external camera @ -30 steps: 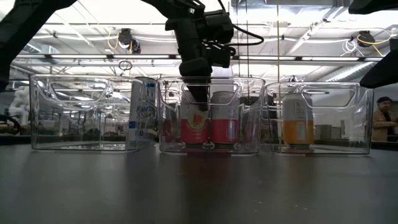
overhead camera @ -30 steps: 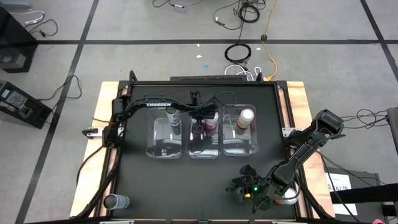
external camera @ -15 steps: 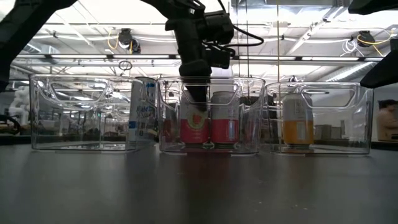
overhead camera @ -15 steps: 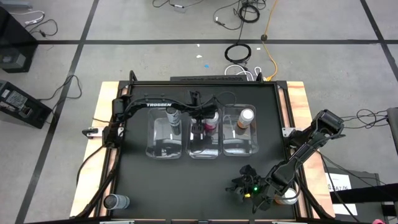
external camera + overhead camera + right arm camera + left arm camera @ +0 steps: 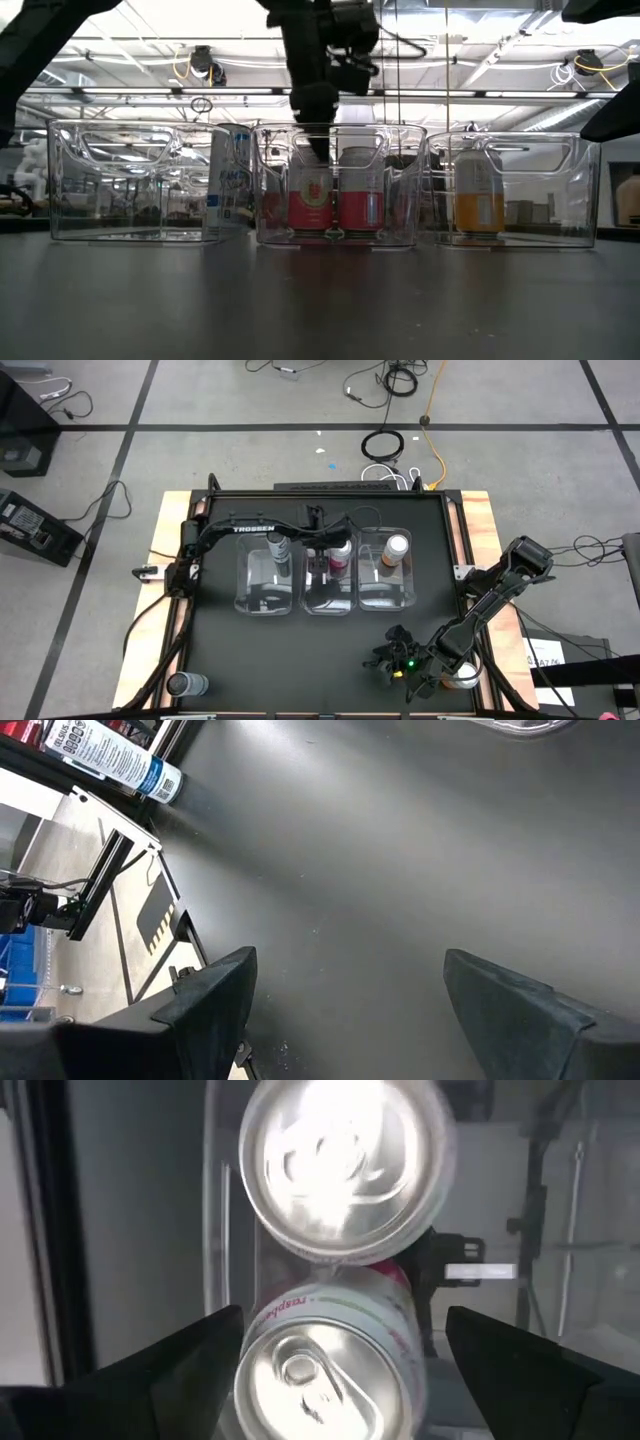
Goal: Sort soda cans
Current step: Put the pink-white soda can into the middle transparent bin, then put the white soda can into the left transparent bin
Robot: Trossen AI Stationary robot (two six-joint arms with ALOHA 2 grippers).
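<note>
From above, we see a black counter with three clear bins in a row across its middle. The left bin holds one dark grey can at its far end. The middle bin holds a pink can, with the left tool directly over that bin. The right bin holds an orange can. Another grey can stands upright near the counter's front left corner. The right tool sits low near the front right, and just beside that arm we see a silvery can top at the counter's edge.

From counter height, we see the left tool hanging at the rim of the middle bin, above two pink cans standing side by side. The orange can stands upright in the right bin.

The left wrist view looks down on two silvery can tops touching; the nearer can sits between the tool's spread fingers, which do not touch it, so this tool is open and empty.

In the right wrist view, that tool's fingers are wide apart over bare counter, holding nothing, with the standing grey can well apart from them.
</note>
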